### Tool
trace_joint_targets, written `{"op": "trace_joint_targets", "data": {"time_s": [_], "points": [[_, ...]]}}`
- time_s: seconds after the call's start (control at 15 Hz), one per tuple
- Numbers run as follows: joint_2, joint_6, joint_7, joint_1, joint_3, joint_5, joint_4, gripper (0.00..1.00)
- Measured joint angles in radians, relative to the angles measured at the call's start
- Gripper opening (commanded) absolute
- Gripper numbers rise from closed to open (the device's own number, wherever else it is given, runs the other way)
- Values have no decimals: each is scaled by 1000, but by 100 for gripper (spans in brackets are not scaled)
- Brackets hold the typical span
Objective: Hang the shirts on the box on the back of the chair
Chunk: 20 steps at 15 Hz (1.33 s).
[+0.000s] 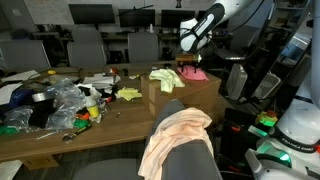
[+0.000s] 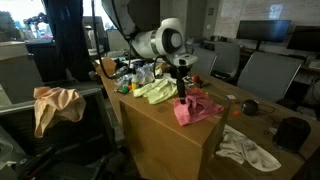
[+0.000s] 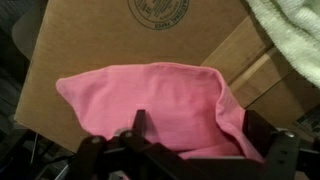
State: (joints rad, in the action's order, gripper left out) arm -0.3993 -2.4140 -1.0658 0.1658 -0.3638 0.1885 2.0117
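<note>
A pink shirt [image 3: 150, 95] lies crumpled on top of a cardboard box [image 3: 90, 40]; it shows in both exterior views [image 1: 195, 73] [image 2: 198, 108]. A yellow-green shirt [image 1: 165, 78] [image 2: 155, 92] lies beside it on the box, its edge in the wrist view [image 3: 295, 35]. A peach shirt [image 1: 175, 135] [image 2: 55, 105] hangs over the back of a chair. My gripper [image 3: 200, 135] [image 1: 192, 58] [image 2: 182, 90] is open, pointing down at the pink shirt, its fingers spread over the cloth.
The box [image 2: 170, 140] stands on a wooden table [image 1: 60, 140] cluttered with plastic bags and small items [image 1: 50, 105]. A white cloth [image 2: 250, 150] lies on the table next to the box. Office chairs [image 1: 100, 45] and monitors stand behind.
</note>
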Motion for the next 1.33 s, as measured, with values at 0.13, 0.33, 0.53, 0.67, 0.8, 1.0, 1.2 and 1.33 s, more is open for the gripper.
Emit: {"op": "trace_joint_targets", "data": {"time_s": [0.13, 0.33, 0.53, 0.67, 0.8, 1.0, 1.2, 1.33], "points": [[-7, -3, -23, 0, -11, 12, -1, 100], [-12, -9, -56, 0, -27, 38, -6, 100], [-18, -11, -85, -1, -35, 64, -14, 100], [-22, -13, -97, -1, -36, 72, -15, 100], [-29, -21, -100, -2, -36, 72, -16, 100], [-42, -36, -85, 7, -16, 29, -16, 100], [-57, -42, -23, 34, 24, -77, -16, 100], [-69, -44, 20, 52, 40, -138, -16, 100]]}}
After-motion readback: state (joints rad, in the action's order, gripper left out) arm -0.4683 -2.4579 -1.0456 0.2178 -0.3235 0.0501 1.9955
